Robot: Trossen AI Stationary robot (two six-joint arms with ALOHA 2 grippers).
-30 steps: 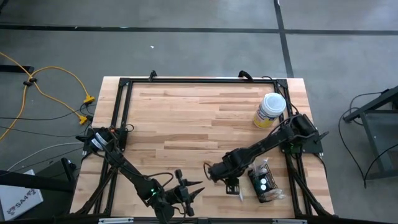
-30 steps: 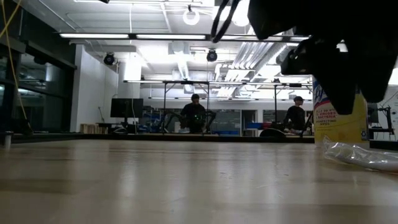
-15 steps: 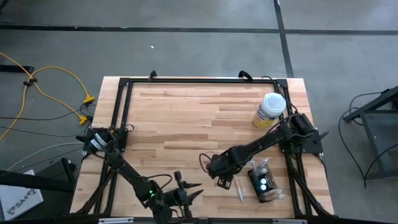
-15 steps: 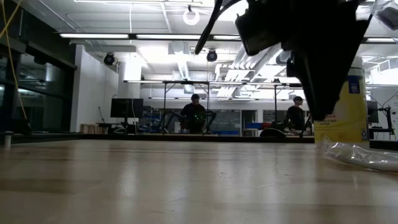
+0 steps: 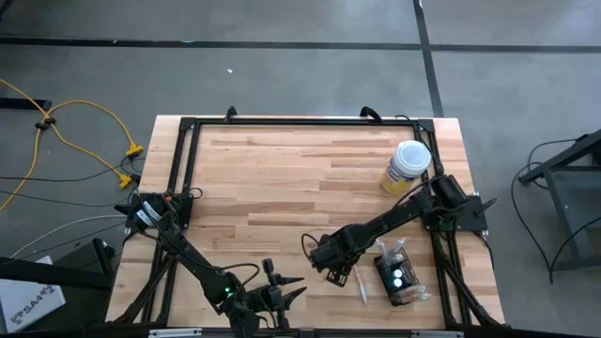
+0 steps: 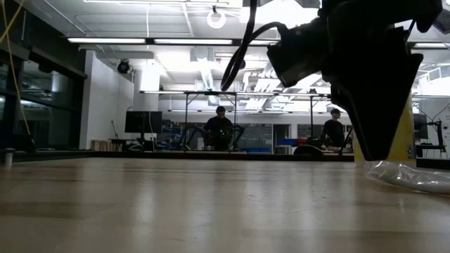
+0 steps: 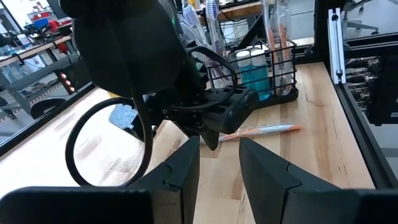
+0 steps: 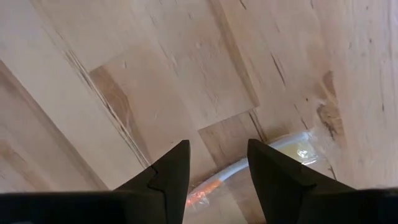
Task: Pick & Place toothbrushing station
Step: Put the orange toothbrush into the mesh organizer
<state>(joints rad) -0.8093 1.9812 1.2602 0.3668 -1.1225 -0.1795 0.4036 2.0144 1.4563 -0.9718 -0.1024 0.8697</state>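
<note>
The right gripper (image 5: 331, 274), fingers parted and empty, hangs just beside what looks like a wrapped toothbrush (image 5: 361, 284), near the toothbrushing station (image 5: 398, 274) by the table's (image 5: 282, 178) right edge; the left gripper (image 5: 282, 293), fingers parted, waits at the front edge.

A dark robot arm (image 6: 365, 63) hung in from above at the right, its black bulk tapering to a point just above the wooden table (image 6: 211, 204). A cable (image 6: 242, 49) looped beside it. Behind it stood a yellow canister (image 6: 408, 133), mostly hidden, and crinkled clear plastic (image 6: 408, 176) lay on the tabletop. Far back in the room, 2 people (image 6: 221, 130) sat at benches under ceiling lights.
</note>
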